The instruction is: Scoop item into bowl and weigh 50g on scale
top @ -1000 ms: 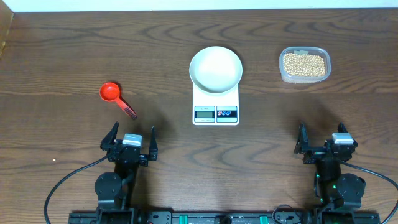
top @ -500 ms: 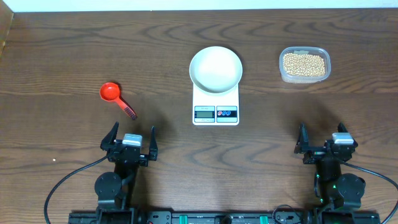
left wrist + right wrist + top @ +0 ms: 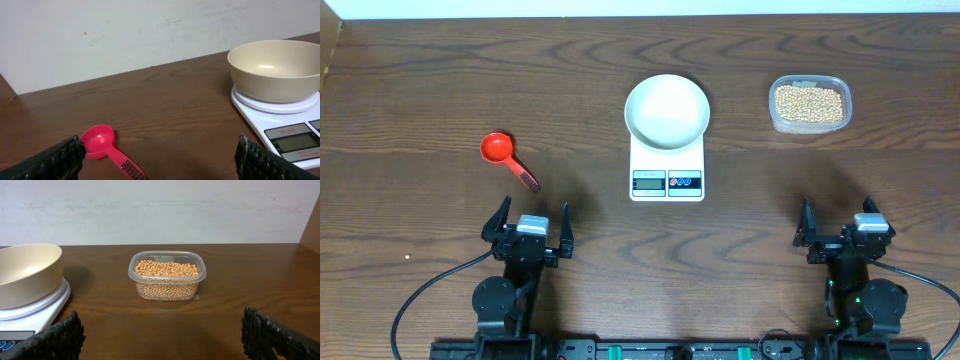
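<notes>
The white bowl (image 3: 666,110) stands empty on the white scale (image 3: 667,168) at the table's middle, the display facing me. The beige beans (image 3: 809,103) fill a clear plastic tub (image 3: 777,120) at the back right. A red scoop (image 3: 507,158) lies on the wood at the left. My left gripper (image 3: 533,222) rests open near the front edge, just in front of the scoop (image 3: 102,142), with the bowl (image 3: 274,70) ahead to its right. My right gripper (image 3: 837,225) is open too, facing the beans (image 3: 166,277) from a distance. Both hold nothing.
A pale wall (image 3: 160,210) runs along the table's far edge. Black cables (image 3: 420,295) trail from the arm bases at the front. Bare dark wood (image 3: 750,220) lies between the grippers and the scale.
</notes>
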